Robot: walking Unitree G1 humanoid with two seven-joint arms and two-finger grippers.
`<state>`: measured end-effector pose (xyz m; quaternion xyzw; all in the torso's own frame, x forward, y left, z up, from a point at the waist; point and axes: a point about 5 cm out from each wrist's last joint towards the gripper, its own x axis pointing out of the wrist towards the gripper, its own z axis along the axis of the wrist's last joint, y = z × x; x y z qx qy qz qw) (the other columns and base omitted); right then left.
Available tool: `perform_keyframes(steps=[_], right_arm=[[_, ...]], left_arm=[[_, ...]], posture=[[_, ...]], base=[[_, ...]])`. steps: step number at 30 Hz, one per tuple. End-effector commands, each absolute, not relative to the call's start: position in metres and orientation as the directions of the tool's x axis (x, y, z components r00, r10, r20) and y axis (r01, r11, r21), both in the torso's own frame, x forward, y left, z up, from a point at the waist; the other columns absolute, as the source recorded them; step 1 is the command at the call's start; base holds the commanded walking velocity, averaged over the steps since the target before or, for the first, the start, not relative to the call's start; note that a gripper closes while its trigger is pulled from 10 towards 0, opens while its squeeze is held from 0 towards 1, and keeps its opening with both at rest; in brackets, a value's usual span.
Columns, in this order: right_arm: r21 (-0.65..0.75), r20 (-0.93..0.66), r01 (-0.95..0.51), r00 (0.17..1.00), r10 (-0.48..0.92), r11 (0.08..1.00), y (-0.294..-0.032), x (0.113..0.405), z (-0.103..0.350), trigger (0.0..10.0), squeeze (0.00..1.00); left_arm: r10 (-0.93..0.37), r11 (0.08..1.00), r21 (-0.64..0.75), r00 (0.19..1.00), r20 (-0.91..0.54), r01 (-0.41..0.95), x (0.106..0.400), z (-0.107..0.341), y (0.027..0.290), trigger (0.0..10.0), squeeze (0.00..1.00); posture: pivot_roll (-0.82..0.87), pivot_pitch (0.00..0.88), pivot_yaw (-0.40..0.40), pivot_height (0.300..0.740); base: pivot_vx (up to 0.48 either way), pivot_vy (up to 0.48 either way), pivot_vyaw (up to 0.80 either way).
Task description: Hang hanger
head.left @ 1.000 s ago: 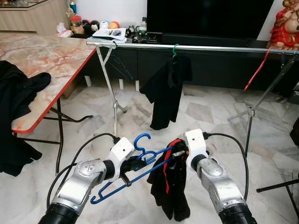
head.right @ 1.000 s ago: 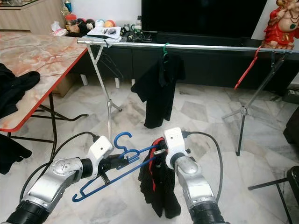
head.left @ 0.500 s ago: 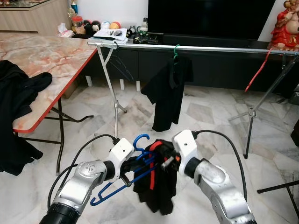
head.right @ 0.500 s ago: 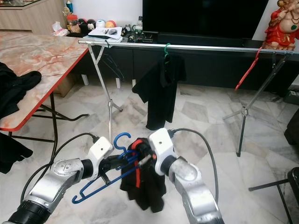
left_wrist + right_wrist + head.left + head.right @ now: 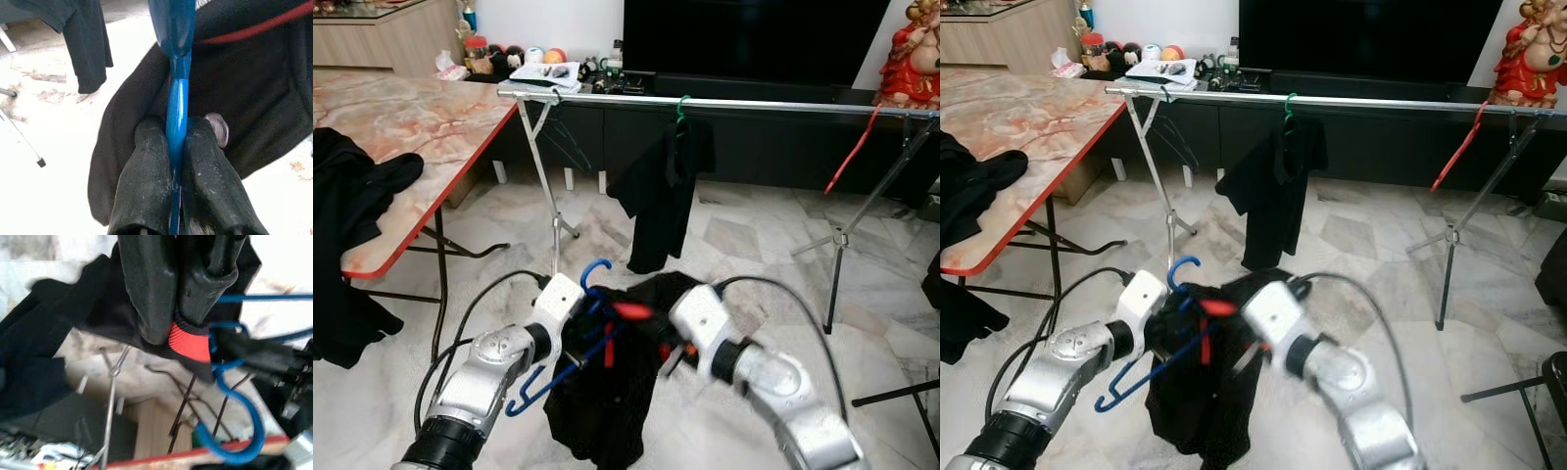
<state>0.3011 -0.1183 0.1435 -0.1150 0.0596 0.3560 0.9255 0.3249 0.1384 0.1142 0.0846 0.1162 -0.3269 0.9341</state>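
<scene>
Near me, low and centre: I had both claws working at the blue hanger (image 5: 570, 345).
Left claw (image 5: 175, 147): clamped on the hanger's blue bar.
Right claw (image 5: 183, 293): pinched on the red-trimmed collar of the black garment (image 5: 607, 401).
Change: half a second before, the garment hung bunched right of the hanger; I had since dragged it left across the frame.
Meaning: dressing looked only partly done.
Rail (image 5: 754, 102): far side, hanging not yet done.
</scene>
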Motion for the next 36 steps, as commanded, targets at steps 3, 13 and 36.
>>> perform_keyframes(steps=[3,13,36], right_arm=[[-0.167,-0.127,-0.735,0.677,0.725,0.657,-0.110,0.297,0.154,10.0,0.00],[-0.200,-0.130,-0.831,0.548,0.826,0.520,-0.104,0.289,0.156,10.0,0.00],[-0.196,-0.218,-0.912,0.400,0.890,0.361,-0.153,0.286,0.156,10.0,0.00]], left_arm=[[-0.600,0.778,0.055,0.766,-0.232,0.626,0.328,0.119,0.137,10.0,0.00],[-0.641,0.756,-0.007,0.738,-0.209,0.655,0.325,0.119,0.133,10.0,0.00],[-0.692,0.718,-0.091,0.691,-0.210,0.690,0.315,0.107,0.126,10.0,0.00]], posture=[[0.09,0.081,0.005,0.740],[0.09,0.084,0.005,0.740],[0.08,0.016,-0.062,0.740]], base=[[0.000,0.000,0.00],[0.000,0.000,0.00],[0.000,0.000,0.00]])
